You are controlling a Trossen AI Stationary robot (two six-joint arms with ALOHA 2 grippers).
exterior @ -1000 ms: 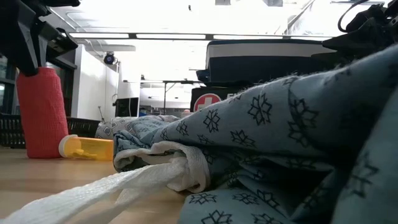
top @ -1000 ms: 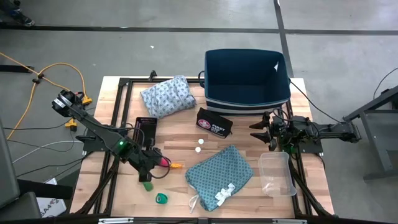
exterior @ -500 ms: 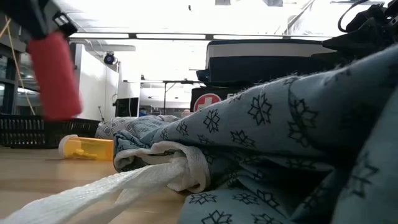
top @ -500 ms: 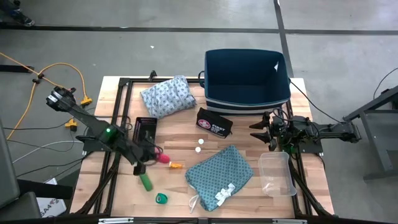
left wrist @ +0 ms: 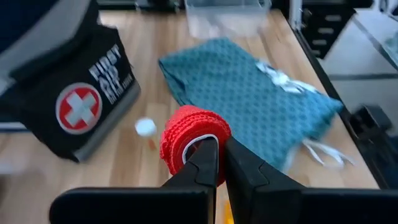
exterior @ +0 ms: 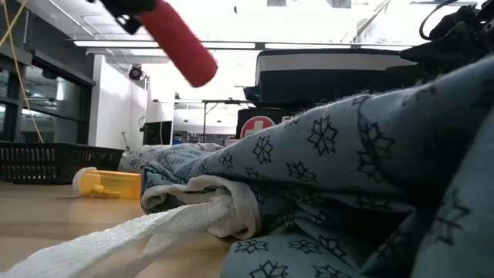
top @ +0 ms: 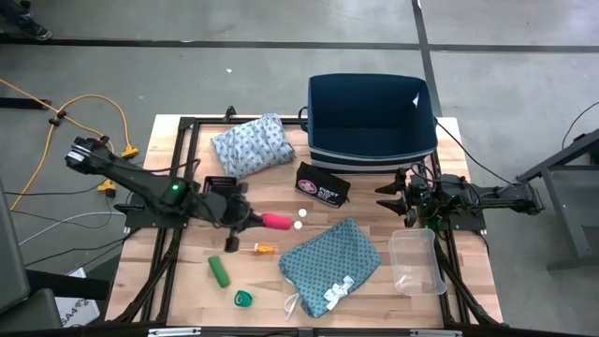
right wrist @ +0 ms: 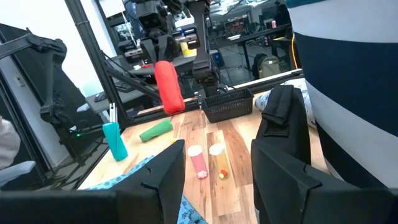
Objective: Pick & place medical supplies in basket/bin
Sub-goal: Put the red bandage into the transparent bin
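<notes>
While its fingers pinch the red roll above the worktop at frame centre, the left gripper hangs beside the teal cloth. The right gripper, fingers spread, waits below the blue bin.

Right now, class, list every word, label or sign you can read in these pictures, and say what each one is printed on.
"FIRST AID": white letters on the black pouch, partly blurred; the smaller print below them is unreadable.
White cross in a red circle: a sign on the same pouch, seen in the left wrist view.
Red patch with a white cross on the pouch in the low view: the letters beside it are cut off.
Nothing else is readable.
</notes>
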